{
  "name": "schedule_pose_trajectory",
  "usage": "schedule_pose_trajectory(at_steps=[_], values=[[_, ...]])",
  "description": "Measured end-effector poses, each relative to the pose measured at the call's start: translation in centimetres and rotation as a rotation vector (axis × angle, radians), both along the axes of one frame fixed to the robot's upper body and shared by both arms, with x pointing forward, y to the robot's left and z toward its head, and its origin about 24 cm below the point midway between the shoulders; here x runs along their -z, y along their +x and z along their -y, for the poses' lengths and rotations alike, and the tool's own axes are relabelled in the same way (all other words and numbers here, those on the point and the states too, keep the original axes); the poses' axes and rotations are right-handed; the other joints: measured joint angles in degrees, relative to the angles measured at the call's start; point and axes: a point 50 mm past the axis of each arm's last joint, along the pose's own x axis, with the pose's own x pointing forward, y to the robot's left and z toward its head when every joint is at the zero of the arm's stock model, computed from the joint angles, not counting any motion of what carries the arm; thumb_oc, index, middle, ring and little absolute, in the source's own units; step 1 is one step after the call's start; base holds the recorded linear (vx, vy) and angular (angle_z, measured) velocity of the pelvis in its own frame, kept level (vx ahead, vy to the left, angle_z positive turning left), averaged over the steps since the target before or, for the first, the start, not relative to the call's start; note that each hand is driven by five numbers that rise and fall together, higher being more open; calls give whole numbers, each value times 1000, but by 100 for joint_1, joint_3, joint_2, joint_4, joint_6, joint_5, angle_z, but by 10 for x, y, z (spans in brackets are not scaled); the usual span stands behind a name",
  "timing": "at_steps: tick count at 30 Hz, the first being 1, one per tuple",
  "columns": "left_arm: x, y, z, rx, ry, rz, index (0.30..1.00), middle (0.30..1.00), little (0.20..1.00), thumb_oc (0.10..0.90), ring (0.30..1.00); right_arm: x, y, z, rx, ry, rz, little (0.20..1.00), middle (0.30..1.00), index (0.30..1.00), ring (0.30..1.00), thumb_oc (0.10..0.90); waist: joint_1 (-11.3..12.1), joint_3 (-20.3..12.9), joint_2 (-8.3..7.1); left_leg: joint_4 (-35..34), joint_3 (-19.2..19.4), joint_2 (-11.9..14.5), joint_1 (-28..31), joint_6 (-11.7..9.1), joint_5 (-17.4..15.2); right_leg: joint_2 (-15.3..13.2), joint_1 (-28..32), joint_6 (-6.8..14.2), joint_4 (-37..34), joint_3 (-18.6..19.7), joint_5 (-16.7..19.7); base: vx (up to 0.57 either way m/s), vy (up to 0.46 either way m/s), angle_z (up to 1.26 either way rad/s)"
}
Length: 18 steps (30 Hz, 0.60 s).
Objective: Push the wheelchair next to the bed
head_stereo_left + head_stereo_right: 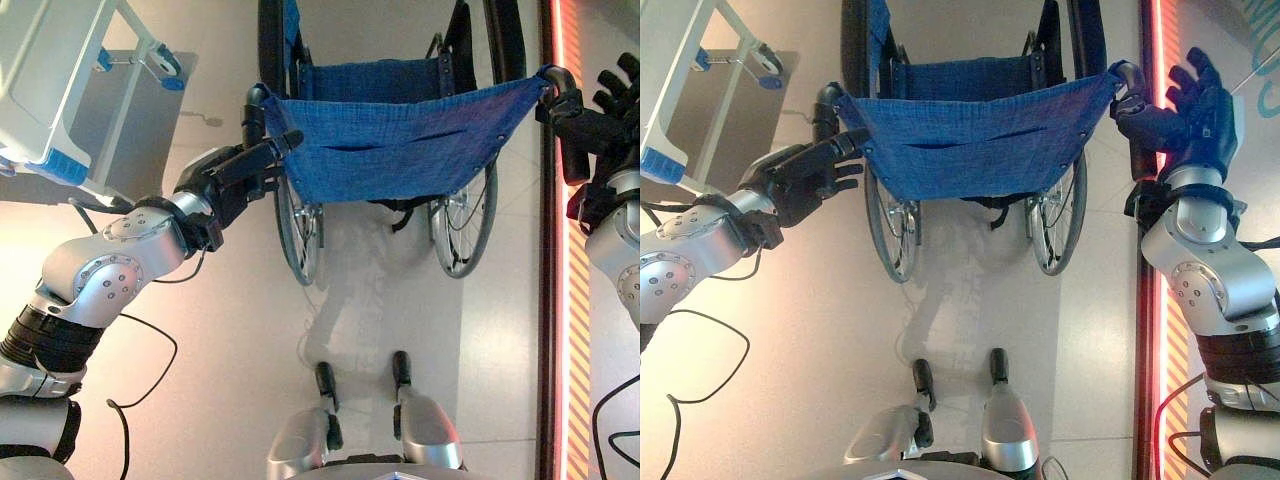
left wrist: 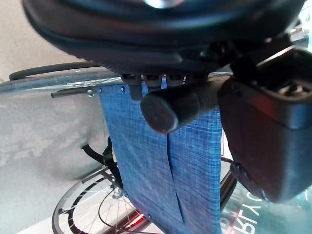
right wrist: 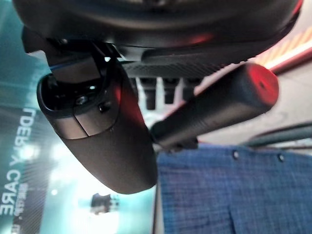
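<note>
Bed point(image 1: 55, 90) sits far left; wheelchair point(image 1: 390, 140) stands ahead. Left hand point(image 1: 805, 175) lies with straight fingers against the left handle point(image 2: 183, 102), right hand point(image 1: 1200, 100) spread open beside the right handle point(image 3: 219, 109). Closing both firmly first should keep the push straight, then steer left.

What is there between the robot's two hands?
In the right eye view, the wheelchair's blue backrest spans between the left hand and right hand.

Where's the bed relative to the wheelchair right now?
The bed sits upper left in the left eye view, on the robot's left, to the left of the wheelchair.
</note>
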Motion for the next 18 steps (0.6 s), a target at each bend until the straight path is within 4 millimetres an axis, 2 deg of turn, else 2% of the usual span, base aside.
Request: schedule_pose_trajectory(at_steps=[11,18], values=[[0,0,-1,-1,-1,-1,900,900,900,800,900,1,4,3,-8,32,-15,900,900,900,900,800,0,-5,-50,8,-1,7,12,1,1,7,9,-5,9,-3,8,0,0,0],[-3,5,2,3,9,1,900,900,900,800,900,2,12,8,-11,31,-73,900,900,900,900,800,24,-10,-221,39,-8,9,12,2,1,8,22,-12,12,-3,39,0,0,0]])
